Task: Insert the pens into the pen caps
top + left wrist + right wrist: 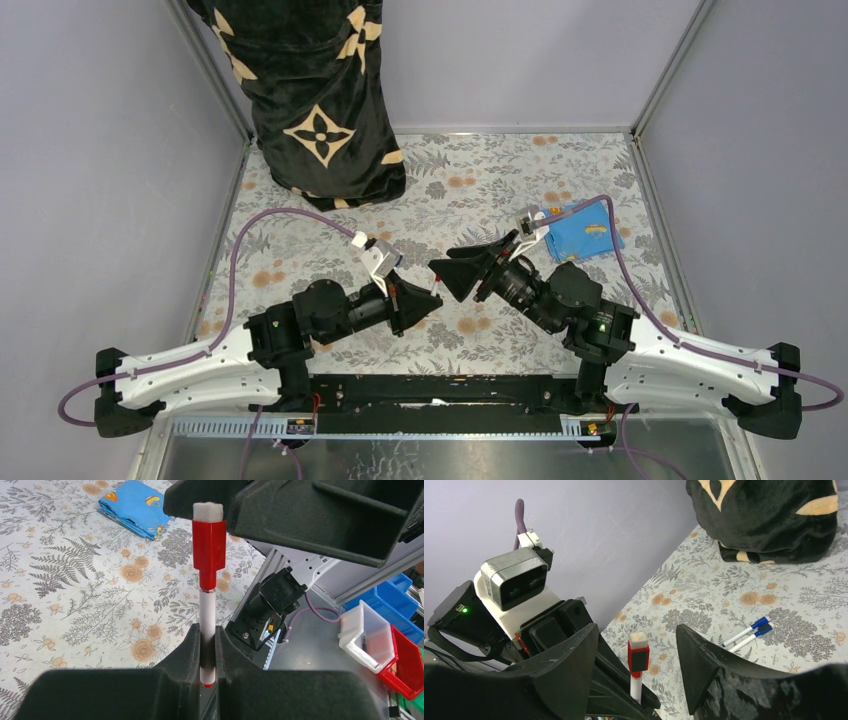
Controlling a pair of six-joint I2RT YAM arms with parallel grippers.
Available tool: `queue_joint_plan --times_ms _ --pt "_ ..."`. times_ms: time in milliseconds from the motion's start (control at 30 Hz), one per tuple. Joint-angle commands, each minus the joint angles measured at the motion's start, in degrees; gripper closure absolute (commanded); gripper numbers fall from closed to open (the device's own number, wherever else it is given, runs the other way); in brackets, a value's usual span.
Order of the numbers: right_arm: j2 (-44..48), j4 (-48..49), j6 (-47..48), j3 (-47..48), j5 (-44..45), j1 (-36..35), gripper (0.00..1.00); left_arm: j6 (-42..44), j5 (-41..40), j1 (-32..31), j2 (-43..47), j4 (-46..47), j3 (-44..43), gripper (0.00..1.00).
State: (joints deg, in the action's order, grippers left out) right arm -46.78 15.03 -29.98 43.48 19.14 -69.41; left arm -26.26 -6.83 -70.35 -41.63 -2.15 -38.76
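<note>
The red pen [207, 605] stands upright in the left gripper [207, 647], whose fingers are pressed tight on the lower part of its white barrel. The red tip pokes out just below them. A red cap [209, 547] with a white pad on top sits on the pen's upper end.

The right gripper [636, 630] faces it above the near middle of the table [480, 170]. Its jaws are spread wide, one on each side of the cap, with a gap showing on both sides and nothing held.

The table is covered in a pale cloth printed with grey ferns and orange flowers. Further out on it, two blue-ended pens [746, 632] lie side by side, touching. I cannot tell whether their caps are on.

A folded blue cloth [583, 232] lies flat towards the far right. At the far left corner stands a heap of black plush fabric [320, 90] with tan flower motifs.

Plain lavender-grey walls [100, 150] close in the table on three sides, with metal posts at the corners. Off the right edge, in the left wrist view, are white [367, 635], red [407, 667] and blue [400, 597] bins.
</note>
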Motion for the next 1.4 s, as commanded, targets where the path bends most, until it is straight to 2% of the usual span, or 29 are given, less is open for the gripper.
queue_joint_plan --times_ms 0,267,467,700,833,967,1267,1367 --pt "-0.6 0.05 -1.88 3.07 -2.68 0.64 0.37 0.88 0.63 0.21 -0.12 4.1 -1.87 1.0" --pt "-1.12 -0.05 -3.74 2.81 -4.63 1.94 0.45 1.1 1.21 0.21 -0.39 4.63 -2.05 1.0" --pt "-1.21 0.08 -4.26 2.66 -6.6 2.71 0.58 1.1 1.08 0.21 -0.36 4.53 -1.96 1.0" --pt "-1.62 -0.49 -4.62 2.66 -8.06 3.22 0.6 1.12 0.94 0.21 -0.5 4.53 -2.09 1.0" --pt "-1.73 -0.52 -4.88 2.44 -8.52 3.44 0.65 1.12 0.94 0.21 -0.62 4.5 -2.28 1.0" --pt "-1.58 -0.53 -5.11 2.26 -8.83 3.64 0.73 1.21 0.8 0.21 -0.56 4.35 -2.29 1.0" --pt "-2.5 -2.39 -2.56 2.44 -9.25 3.75 0.99 1.72 -0.12 0.17 0.0 4.34 -3.19 1.0" --pt "-3.89 -1.81 -1.11 1.86 -11.23 3.75 1.0 3.31 -0.24 0.21 -0.23 3.54 -5.27 1.0"
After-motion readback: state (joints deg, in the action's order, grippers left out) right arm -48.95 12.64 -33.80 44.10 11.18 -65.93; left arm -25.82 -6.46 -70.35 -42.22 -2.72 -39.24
